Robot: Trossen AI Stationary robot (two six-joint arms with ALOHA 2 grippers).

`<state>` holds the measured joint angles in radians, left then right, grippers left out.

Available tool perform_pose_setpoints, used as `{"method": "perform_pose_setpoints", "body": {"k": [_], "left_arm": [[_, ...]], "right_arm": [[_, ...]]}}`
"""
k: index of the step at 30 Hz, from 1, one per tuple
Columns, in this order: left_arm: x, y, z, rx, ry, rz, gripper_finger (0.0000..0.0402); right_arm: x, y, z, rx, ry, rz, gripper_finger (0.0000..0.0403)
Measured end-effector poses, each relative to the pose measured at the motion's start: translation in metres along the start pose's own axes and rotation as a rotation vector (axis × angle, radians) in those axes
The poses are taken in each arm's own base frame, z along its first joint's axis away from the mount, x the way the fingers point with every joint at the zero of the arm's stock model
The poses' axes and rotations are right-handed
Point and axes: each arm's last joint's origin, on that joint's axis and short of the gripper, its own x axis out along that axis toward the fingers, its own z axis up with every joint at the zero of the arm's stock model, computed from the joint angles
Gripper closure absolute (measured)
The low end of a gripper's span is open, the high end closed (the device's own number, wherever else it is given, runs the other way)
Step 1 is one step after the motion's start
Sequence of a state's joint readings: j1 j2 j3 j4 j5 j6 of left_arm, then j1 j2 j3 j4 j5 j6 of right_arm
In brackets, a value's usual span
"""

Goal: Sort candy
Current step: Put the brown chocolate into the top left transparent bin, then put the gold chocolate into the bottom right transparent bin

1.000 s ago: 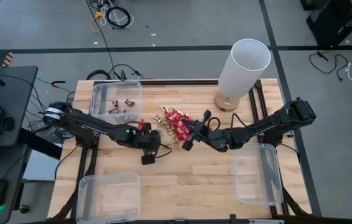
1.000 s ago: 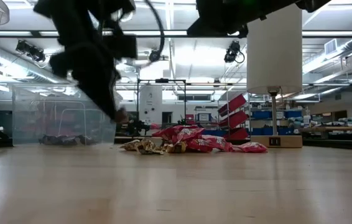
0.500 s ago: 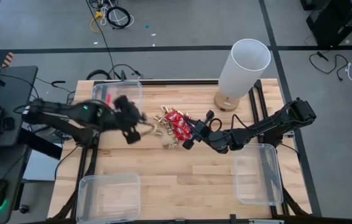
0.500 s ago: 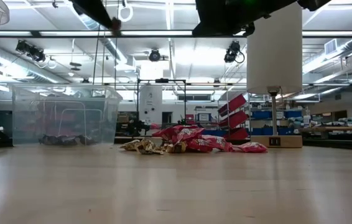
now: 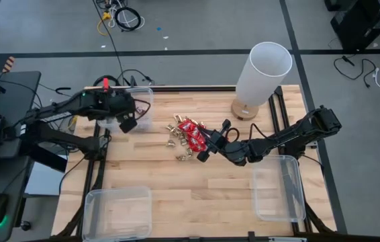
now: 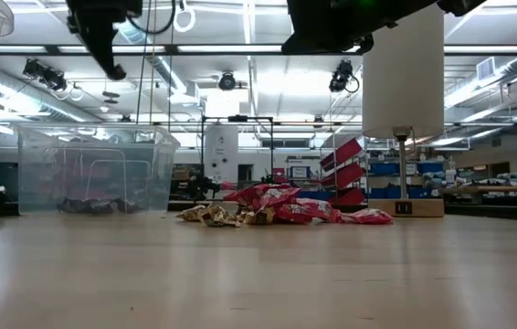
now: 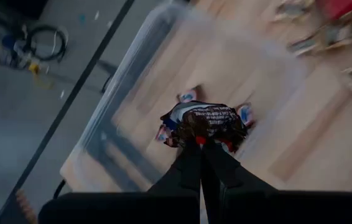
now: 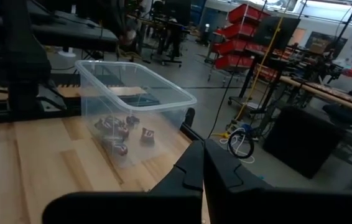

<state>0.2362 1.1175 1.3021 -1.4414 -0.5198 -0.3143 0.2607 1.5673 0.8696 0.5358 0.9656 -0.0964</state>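
Wood tabletop (image 5: pixel 203 195) under you, your left gripper (image 7: pixel 202 144) hangs over the clear bin (image 5: pixel 147 101), fingers pinched on a dark mini bar (image 7: pixel 206 122) at their tips — part them only when squarely above its floor. The right gripper (image 5: pixel 205 149), fingers together and empty, waits high above the candy pile (image 5: pixel 184 134).

light: I see bright ceiling strips (image 6: pixel 240 50) overhead; shadows: soft, faint; blur: left wrist view smeared
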Motion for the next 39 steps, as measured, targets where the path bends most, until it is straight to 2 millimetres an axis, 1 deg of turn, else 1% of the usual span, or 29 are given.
{"method": "perform_pose_setpoints", "body": {"k": [4, 8, 14, 17, 22, 33, 39], "left_arm": [[0.018, 0.007, -0.003, 0.003, 0.082, 0.031, 0.0401], [0.036, 0.011, -0.006, -0.003, 0.136, 0.023, 0.0401], [0.062, 0.012, -0.008, 0.004, 0.150, 0.036, 0.0401], [0.070, 0.014, -0.009, -0.014, 0.147, 0.059, 0.0401], [0.077, 0.018, -0.010, -0.045, 0.154, 0.092, 0.0389], [0.079, 0.020, -0.010, -0.061, 0.154, 0.104, 0.0330], [0.079, 0.020, -0.007, -0.076, 0.122, 0.103, 0.0319]], "right_arm": [[0.000, 0.000, -0.001, -0.005, 0.004, 0.003, 0.0403], [0.000, 0.000, -0.001, -0.006, 0.003, 0.010, 0.0403], [0.000, 0.000, -0.001, -0.006, 0.003, 0.010, 0.0403], [0.000, 0.000, -0.001, -0.006, 0.003, 0.010, 0.0403], [0.000, 0.000, -0.001, -0.006, 0.003, 0.010, 0.0403], [0.000, 0.000, -0.001, -0.006, 0.003, 0.010, 0.0403], [0.000, 0.000, -0.001, -0.006, 0.003, 0.010, 0.0403]]}}
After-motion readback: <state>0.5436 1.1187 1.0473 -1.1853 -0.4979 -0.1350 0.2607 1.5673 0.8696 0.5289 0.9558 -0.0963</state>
